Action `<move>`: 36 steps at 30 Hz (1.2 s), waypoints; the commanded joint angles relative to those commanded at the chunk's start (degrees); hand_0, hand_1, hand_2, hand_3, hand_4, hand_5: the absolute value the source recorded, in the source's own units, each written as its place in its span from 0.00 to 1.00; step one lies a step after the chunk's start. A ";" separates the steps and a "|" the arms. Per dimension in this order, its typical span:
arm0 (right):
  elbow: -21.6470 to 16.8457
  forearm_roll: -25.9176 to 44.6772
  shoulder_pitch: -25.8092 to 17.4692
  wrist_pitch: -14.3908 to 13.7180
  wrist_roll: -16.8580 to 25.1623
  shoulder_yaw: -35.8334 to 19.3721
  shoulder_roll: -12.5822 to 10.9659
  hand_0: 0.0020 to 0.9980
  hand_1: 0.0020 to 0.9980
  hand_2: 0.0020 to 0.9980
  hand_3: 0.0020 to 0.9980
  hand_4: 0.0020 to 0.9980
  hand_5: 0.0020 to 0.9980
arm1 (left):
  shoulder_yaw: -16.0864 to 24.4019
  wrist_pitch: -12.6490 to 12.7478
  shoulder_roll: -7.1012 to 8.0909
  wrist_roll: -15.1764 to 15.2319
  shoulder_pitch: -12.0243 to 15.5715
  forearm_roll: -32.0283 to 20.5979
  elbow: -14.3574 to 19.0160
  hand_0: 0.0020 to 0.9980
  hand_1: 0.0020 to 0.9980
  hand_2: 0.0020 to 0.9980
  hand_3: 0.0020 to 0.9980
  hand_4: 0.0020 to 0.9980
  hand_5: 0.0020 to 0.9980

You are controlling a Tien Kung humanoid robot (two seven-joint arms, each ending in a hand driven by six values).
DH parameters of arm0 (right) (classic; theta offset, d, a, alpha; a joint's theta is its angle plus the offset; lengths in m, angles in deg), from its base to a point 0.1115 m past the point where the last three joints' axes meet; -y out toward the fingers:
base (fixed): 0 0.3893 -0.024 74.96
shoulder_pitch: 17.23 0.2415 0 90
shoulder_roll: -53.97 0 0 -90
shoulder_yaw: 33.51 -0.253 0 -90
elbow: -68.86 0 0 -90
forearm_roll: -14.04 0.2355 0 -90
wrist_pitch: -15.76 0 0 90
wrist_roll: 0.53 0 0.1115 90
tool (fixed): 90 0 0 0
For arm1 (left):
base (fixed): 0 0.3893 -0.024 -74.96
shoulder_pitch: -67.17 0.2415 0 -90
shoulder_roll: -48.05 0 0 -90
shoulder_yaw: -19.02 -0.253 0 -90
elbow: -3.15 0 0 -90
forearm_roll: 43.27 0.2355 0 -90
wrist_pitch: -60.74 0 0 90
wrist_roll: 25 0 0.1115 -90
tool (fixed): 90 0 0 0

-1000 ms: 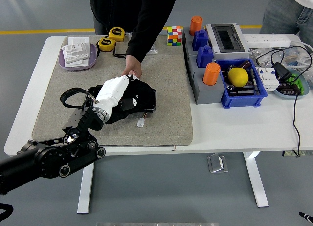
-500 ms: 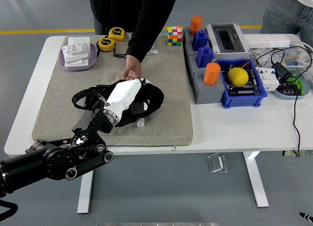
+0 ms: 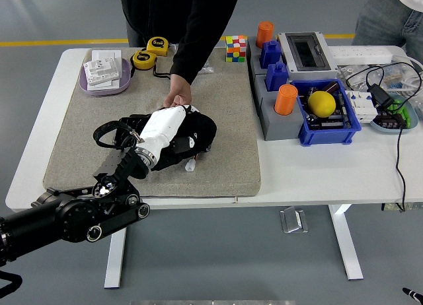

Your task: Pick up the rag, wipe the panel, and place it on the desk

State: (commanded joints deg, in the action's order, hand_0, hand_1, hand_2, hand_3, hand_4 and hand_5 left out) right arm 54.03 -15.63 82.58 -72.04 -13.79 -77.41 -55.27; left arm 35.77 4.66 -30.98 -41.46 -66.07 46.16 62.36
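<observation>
left hand (image 3: 173, 136) on rag (image 3: 198, 128), mid-mat (image 3: 79, 153)

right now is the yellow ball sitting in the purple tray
No, the yellow ball sits in the blue bin on the table's right side.

Crumpled black rag (image 3: 198, 130) on black panel (image 3: 225, 113)

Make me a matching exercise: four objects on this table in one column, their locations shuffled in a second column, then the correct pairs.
Objects
1. yellow ball
2. colour cube
3. black rag
4. lavender tray

Locations
A. far left corner of the grey mat
B. under the robot's left hand
C. inside the blue bin
D. far edge of the mat, near the person's arm

Pairs: 1-C, 2-D, 3-B, 4-A
</observation>
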 joint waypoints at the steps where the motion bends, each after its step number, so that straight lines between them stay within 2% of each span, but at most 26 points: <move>1: 0.01 0.06 -0.05 -0.01 0.01 0.00 0.01 0.76 0.59 0.71 0.60 1.00 0.55 | 0.08 0.03 0.09 -0.09 0.04 0.19 0.01 0.20 0.13 0.52 0.51 0.30 0.00; 14: 0.29 -0.29 -0.62 -0.35 0.19 -0.61 1.23 0.76 0.59 0.71 0.60 1.00 0.55 | -0.60 0.09 2.40 -0.36 0.95 0.90 0.14 0.20 0.13 0.52 0.51 0.30 0.00; 27: 0.28 -0.57 -1.40 -0.48 0.30 -0.92 2.31 0.76 0.59 0.71 0.60 1.00 0.55 | 1.41 -0.02 5.22 -0.89 2.64 2.74 0.59 0.20 0.13 0.52 0.51 0.30 0.00; 36: 0.29 -0.66 -1.45 -0.50 0.24 -1.31 2.23 0.76 0.59 0.71 0.60 1.00 0.55 | 2.29 0.03 6.31 -0.93 3.38 3.29 -0.31 0.20 0.13 0.52 0.51 0.29 0.00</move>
State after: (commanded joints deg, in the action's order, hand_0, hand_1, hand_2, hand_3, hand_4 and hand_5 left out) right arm 54.32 -16.28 81.13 -72.53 -13.55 -78.71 -53.04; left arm 38.06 4.70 -24.67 -42.39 -62.68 49.45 62.06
